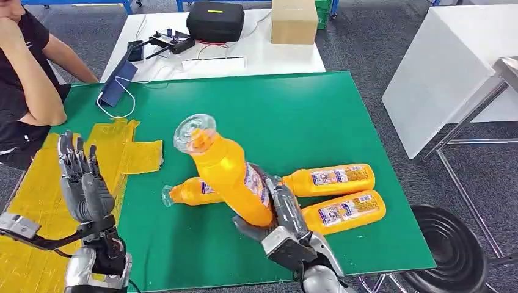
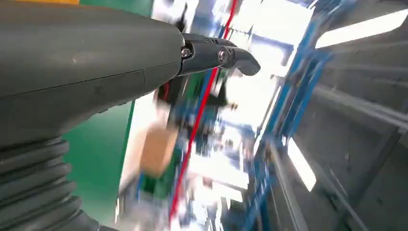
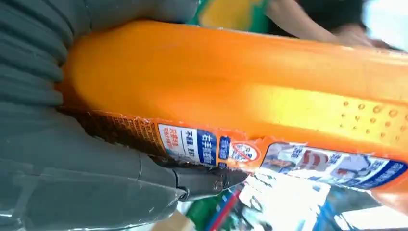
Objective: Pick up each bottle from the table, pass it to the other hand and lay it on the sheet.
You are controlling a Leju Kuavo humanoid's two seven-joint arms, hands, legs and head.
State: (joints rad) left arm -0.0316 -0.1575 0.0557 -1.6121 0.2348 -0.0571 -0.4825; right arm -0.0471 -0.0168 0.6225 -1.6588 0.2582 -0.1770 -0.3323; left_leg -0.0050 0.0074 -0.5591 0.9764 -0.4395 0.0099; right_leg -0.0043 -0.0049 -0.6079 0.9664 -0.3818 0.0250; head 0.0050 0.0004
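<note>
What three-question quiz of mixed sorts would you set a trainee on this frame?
1. True or false: the left hand holds a bottle.
2. How many orange bottles lie on the green mat? A) one B) three C) five
3. Fill in: the right hand grips the raised orange bottle, whose clear cap points ____ and toward the yellow sheet.

Key: 1 false, it is empty with fingers spread; 2 B; 3 up.
</note>
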